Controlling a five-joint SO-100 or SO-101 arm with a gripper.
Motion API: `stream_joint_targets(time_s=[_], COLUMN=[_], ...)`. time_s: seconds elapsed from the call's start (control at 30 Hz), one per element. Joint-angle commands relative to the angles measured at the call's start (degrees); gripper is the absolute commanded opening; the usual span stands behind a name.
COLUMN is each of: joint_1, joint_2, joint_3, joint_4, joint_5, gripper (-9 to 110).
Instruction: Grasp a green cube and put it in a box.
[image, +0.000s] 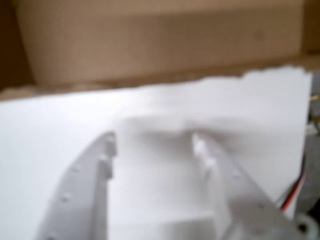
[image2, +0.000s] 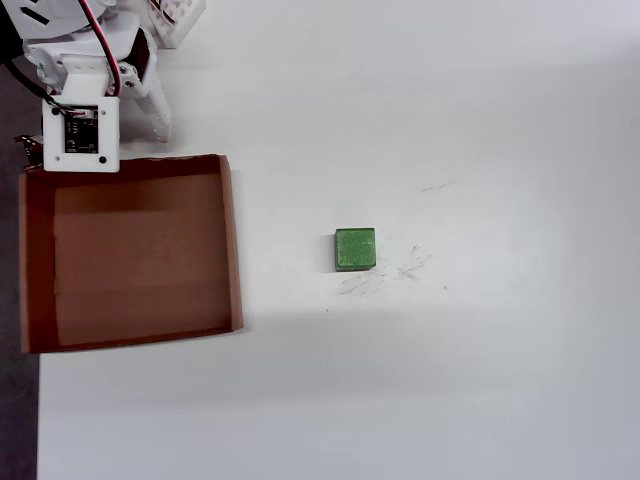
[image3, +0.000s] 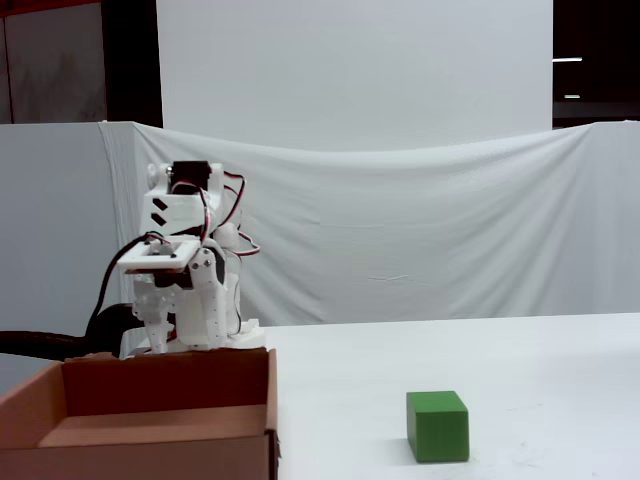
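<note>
Looking down the wrist view, we see our claw (image: 152, 142) spread wide and empty, the box (image: 160, 45) just ahead; the green cube (image2: 355, 249) sits well away on the bench (image2: 480, 120).

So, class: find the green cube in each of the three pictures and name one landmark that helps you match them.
Wrist view: not in it; only the open claw and the box.
Overhead view: cube near the middle, right of the box.
Fixed view: cube low, right of centre, right of the box.
Shared landmark: the box.
</note>
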Motion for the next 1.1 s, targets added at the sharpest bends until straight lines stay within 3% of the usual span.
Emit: stream_joint_targets(time_s=[0.0,0.63,1.07], joint_1=[0.6,-1.3,-5.1], joint_2=[0.4,-0.1,-32.2], joint_3=[-0.4,-1.8,-36.5], joint_4=[0.4,1.1,-0.2], joint_5=[-6.0,-5.4,1.9], gripper=[26,29,33])
